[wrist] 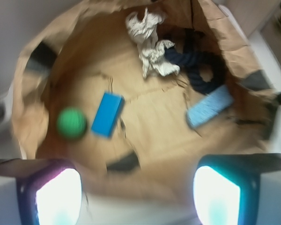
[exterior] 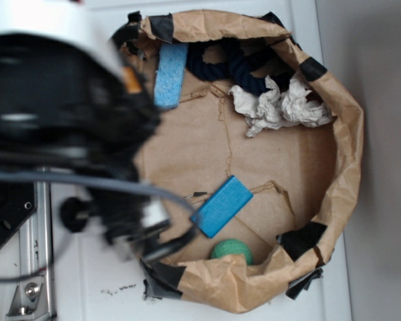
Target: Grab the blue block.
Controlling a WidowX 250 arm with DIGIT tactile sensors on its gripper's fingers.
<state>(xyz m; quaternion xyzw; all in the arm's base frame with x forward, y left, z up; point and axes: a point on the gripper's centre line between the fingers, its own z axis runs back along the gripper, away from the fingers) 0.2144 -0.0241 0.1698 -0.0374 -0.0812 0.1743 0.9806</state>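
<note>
The blue block [exterior: 222, 206] [wrist: 107, 114] lies flat on the floor of a brown paper tub [exterior: 344, 140] [wrist: 145, 154], near its front-left side. A green ball [exterior: 231, 250] [wrist: 71, 123] rests close beside it. My gripper [wrist: 138, 194] hovers over the tub's near rim, well short of the block, open wide with nothing between its two bright fingertips [wrist: 58, 197]. In the exterior view the arm [exterior: 67, 127] is a dark blur at the left, and the jaws themselves are hard to make out there.
A pale sky-blue sponge strip [exterior: 170, 75] [wrist: 210, 107] leans by the tub wall. A dark navy rope [exterior: 237, 61] [wrist: 199, 70] and crumpled white paper [exterior: 277, 105] [wrist: 150, 47] sit at the tub's far side. Black tape patches [exterior: 302, 239] dot the rim.
</note>
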